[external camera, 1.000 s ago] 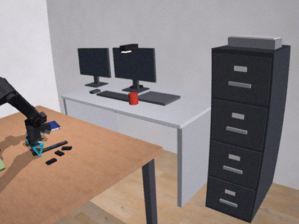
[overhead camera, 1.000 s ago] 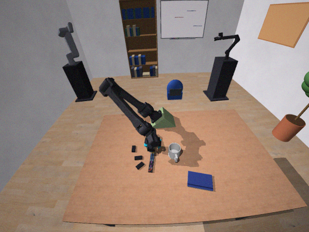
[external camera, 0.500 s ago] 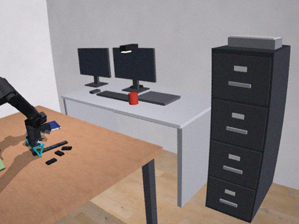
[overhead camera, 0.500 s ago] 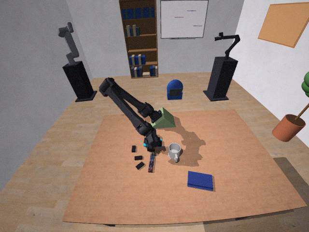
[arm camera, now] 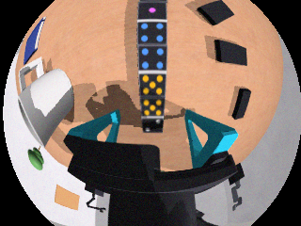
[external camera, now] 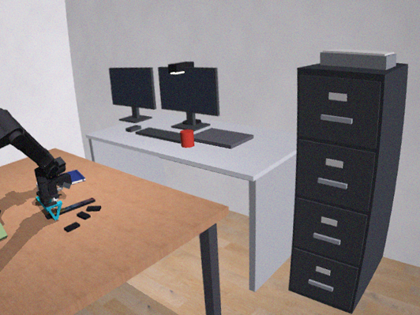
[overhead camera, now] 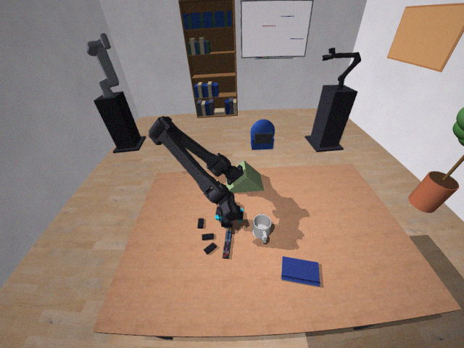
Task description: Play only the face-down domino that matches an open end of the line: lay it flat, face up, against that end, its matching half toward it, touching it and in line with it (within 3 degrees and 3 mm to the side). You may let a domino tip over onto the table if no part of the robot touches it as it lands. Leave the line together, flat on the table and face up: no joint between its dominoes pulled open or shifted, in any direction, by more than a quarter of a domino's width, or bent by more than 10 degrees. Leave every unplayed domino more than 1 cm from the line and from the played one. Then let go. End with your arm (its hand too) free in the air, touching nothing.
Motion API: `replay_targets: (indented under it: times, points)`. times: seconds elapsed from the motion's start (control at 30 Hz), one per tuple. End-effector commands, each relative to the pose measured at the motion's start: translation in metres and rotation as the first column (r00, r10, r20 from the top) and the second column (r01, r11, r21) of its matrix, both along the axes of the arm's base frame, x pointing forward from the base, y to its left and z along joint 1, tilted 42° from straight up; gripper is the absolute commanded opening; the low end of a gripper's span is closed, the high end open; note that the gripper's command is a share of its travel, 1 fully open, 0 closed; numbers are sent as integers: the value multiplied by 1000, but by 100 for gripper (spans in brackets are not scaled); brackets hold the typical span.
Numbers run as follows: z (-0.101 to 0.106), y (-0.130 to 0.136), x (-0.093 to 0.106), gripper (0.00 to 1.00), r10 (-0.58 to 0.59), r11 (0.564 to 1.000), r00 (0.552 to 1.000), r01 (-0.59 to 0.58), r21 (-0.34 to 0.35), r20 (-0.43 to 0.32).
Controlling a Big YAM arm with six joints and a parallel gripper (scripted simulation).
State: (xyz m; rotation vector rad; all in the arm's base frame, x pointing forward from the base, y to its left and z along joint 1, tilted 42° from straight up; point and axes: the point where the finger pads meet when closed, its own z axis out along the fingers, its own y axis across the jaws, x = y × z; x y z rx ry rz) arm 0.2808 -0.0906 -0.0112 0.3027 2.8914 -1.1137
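Note:
The domino line (overhead camera: pixel 227 243) (external camera: pixel 75 205) (arm camera: pixel 152 44) lies flat and face up on the table, with red, pink, blue and orange pips. Its nearest piece, the orange-pipped domino (arm camera: pixel 152 96), lies at the line's end, straight with the rest. My gripper (overhead camera: pixel 228 223) (external camera: pixel 54 211) (arm camera: pixel 153 134) is open just above that end, its cyan fingers spread to either side of the domino and holding nothing. Three face-down black dominoes (overhead camera: pixel 201 222) (overhead camera: pixel 207 236) (overhead camera: pixel 210 248) lie right of the line. They also show in the wrist view (arm camera: pixel 216 11) (arm camera: pixel 231 52) (arm camera: pixel 241 102) and the exterior view (external camera: pixel 83 215).
A white mug (overhead camera: pixel 262 225) (arm camera: pixel 47 104) stands just left of the gripper. A blue book (overhead camera: pixel 301 271) (external camera: pixel 75 175) lies further off on the table. The arm's green base (overhead camera: pixel 247 178) sits behind.

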Motion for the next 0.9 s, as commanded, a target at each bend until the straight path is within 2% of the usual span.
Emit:
replay_targets:
  times: [0.0,0.3,0.53,0.57,0.87]
  points:
    - [1,1,3,93,3,1000,1000,-3,1,7]
    - [4,-1,12,93,3,1000,1000,-3,0,19]
    - [4,-1,12,93,3,1000,1000,-3,0,19]
    - [1,1,3,93,3,1000,1000,-3,1,7]
    - [4,-1,12,93,3,1000,1000,-3,0,19]
